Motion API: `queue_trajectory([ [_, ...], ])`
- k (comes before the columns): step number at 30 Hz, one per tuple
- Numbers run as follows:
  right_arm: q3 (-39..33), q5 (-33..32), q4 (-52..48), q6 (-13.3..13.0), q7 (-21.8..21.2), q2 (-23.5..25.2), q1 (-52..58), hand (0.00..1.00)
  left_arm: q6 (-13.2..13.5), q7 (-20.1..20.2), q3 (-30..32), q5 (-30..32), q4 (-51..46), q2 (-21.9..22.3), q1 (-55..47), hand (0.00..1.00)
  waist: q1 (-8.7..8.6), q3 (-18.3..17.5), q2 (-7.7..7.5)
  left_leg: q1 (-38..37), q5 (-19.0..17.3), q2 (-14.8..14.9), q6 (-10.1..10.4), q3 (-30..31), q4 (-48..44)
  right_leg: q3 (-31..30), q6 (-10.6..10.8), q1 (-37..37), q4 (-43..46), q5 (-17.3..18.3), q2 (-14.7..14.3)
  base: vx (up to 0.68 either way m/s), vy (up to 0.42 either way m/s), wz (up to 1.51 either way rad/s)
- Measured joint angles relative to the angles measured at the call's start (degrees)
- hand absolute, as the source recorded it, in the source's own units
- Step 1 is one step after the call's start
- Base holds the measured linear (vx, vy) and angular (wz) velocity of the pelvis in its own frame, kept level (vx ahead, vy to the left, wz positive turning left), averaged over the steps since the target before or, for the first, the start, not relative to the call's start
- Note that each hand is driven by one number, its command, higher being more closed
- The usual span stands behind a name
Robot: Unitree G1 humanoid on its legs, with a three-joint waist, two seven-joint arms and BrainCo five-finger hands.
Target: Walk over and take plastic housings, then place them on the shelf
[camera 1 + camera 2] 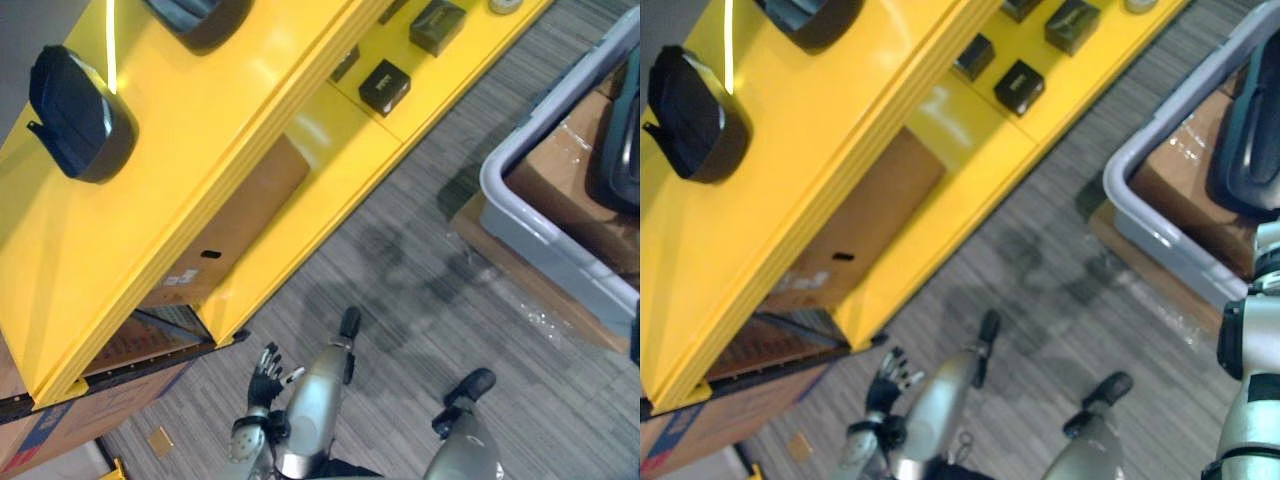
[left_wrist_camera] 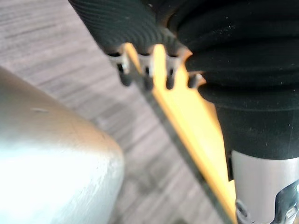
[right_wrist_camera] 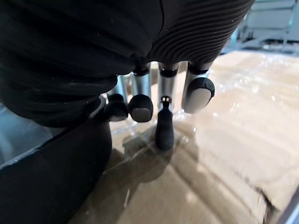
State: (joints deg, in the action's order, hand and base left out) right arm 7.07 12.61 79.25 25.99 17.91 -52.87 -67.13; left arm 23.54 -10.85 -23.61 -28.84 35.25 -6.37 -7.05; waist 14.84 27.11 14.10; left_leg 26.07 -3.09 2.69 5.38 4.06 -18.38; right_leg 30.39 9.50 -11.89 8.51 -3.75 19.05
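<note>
Right hand (image 3: 198,93) is at black plastic housing (image 1: 1250,140) in grey bin (image 1: 545,250), fingers closing on its edge. Left hand (image 1: 266,374) idle near yellow shelf (image 1: 200,180), fingers relaxed. Risk: fingertips skid off smooth shell or catch film-wrapped cardboard (image 3: 233,140), giving weak grasp and drop.

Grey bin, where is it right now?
In the left eye view, the grey bin stands on the robot's right, across the striped floor from the yellow shelf.

We see a silver-grey right arm (image 1: 1246,345) with black bands at its joints. The left hand (image 1: 264,380) and right hand (image 3: 196,32) each wear a dark ribbed cover (image 2: 121,23), and their silver fingers (image 3: 166,86) end in rounded dark tips.
</note>
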Motion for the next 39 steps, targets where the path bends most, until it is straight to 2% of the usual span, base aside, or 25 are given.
queue_trajectory([
  [2,2.17,0.07,0.05,-1.95,1.16,-0.13,0.06,1.00,0.00,0.09,0.31,-0.05,-0.38,0.00,-0.35,0.00,-0.15,0.04,-0.06,0.00,0.00,0.04,0.00,-0.04,-0.05,-0.05,-0.01,0.00,0.00,-0.01,-0.02,-0.03,0.000,-0.01],
  [4,4.68,0.32,-0.07,-5.50,2.34,-0.42,0.09,1.00,0.00,0.51,0.73,-0.24,-0.75,-0.02,-0.45,0.00,-0.38,0.17,-0.25,-0.07,-0.01,0.25,0.00,-0.16,-0.10,-0.24,-0.03,-0.02,0.00,-0.02,-0.22,-0.03,-0.006,-0.04],
  [6,6.68,1.07,-0.91,-7.82,2.68,-0.64,0.10,1.00,0.02,0.74,1.13,-0.48,-0.91,-0.02,-0.53,0.00,-0.74,0.35,-0.51,-0.21,-0.01,0.48,0.01,-0.32,-0.10,-0.45,-0.06,-0.02,-0.01,-0.04,-0.40,-0.02,-0.007,-0.07],
  [10,10.86,1.33,-5.81,-13.36,4.75,-0.64,1.85,1.00,0.07,0.86,3.77,-2.30,-2.68,-0.12,-1.26,0.00,-1.88,1.62,-2.33,-1.13,-0.09,1.42,0.12,-1.55,-0.10,-1.48,-0.31,0.06,-0.01,-0.05,-1.09,-0.01,-0.007,-0.13],
  [14,11.37,1.06,-10.38,-16.15,6.28,-0.64,4.05,1.00,0.15,0.38,5.44,-2.38,-5.12,-0.59,-1.27,0.00,-2.75,2.67,-3.88,-2.21,-0.16,2.37,0.24,-1.81,-0.03,-2.13,-0.67,0.78,-0.05,-0.03,-1.94,-0.04,-0.029,-0.11],
  [20,12.49,0.78,-16.74,-18.47,8.34,-0.49,8.21,1.00,0.56,-2.10,7.30,-0.50,-10.21,-1.27,-1.21,0.00,-3.57,2.99,-4.45,-4.54,0.01,3.20,0.49,-3.35,1.07,-3.62,-1.00,1.53,-0.11,-0.12,-2.49,-0.04,-0.014,-0.14],
  [23,12.36,-0.23,-18.55,-18.78,9.13,0.92,10.68,1.00,1.42,-4.35,7.79,2.66,-14.01,-3.04,-0.82,0.00,-4.65,3.13,-5.83,-5.89,0.66,3.89,1.17,-3.69,2.56,-3.91,-1.42,1.94,-0.54,-0.35,-3.17,-0.01,-0.024,-0.09],
  [26,11.56,-0.56,-19.63,-18.84,10.87,2.17,12.90,1.00,1.34,-6.31,7.89,5.43,-16.86,-3.47,1.37,0.00,-4.99,2.98,-7.09,-7.16,1.46,4.43,1.41,-4.49,4.23,-4.64,-1.66,2.01,-0.78,-0.52,-3.64,0.00,-0.023,-0.15],
  [29,9.76,-0.56,-20.53,-18.89,12.27,5.63,13.26,1.00,0.62,-8.27,7.70,11.00,-19.15,-4.39,4.66,0.00,-6.55,2.72,-8.20,-8.61,2.49,4.86,1.71,-5.01,6.13,-5.38,-2.09,2.17,-1.06,-0.83,-4.13,0.00,-0.019,-0.13],
  [31,9.62,-0.57,-20.57,-18.90,12.38,7.06,13.47,1.00,-1.16,-9.99,7.83,14.41,-18.81,-4.73,9.87,0.00,-6.62,2.50,-8.66,-9.71,2.92,5.36,1.90,-6.27,7.06,-6.42,-2.52,2.08,-1.31,-1.15,-4.53,-0.02,-0.023,-0.23],
  [32,9.58,-0.56,-20.57,-18.90,12.40,7.46,13.47,1.00,-1.39,-10.41,7.85,14.97,-18.33,-4.81,11.48,0.00,-6.62,2.47,-8.72,-10.04,2.97,5.50,1.96,-6.54,7.22,-6.79,-2.60,2.09,-1.33,-1.22,-4.65,-0.05,-0.016,-0.22],
  [33,9.41,-0.54,-20.64,-18.90,12.46,8.78,13.49,1.00,-1.63,-10.69,7.89,15.97,-17.35,-5.74,14.46,0.00,-7.15,2.10,-9.39,-10.31,3.39,5.68,2.00,-6.97,7.76,-7.05,-2.70,2.04,-1.66,-1.29,-4.85,-0.05,-0.024,-0.16],
  [37,9.40,-0.50,-21.59,-18.94,13.23,14.07,13.56,1.00,-2.50,-10.05,7.72,16.09,-8.64,-9.82,26.95,0.00,-9.28,0.85,-11.86,-11.28,4.74,6.75,2.56,-7.94,9.76,-8.09,-3.58,1.84,-3.11,-2.31,-6.29,-0.05,-0.033,-0.16],
  [39,9.40,-0.32,-22.88,-18.94,13.36,14.89,13.56,1.00,-2.52,-9.10,7.40,15.70,-5.50,-10.14,31.98,0.00,-9.70,0.71,-12.31,-12.12,5.11,6.87,2.57,-9.13,10.57,-8.89,-3.69,1.70,-3.28,-2.56,-6.37,-0.05,-0.015,-0.24],
])
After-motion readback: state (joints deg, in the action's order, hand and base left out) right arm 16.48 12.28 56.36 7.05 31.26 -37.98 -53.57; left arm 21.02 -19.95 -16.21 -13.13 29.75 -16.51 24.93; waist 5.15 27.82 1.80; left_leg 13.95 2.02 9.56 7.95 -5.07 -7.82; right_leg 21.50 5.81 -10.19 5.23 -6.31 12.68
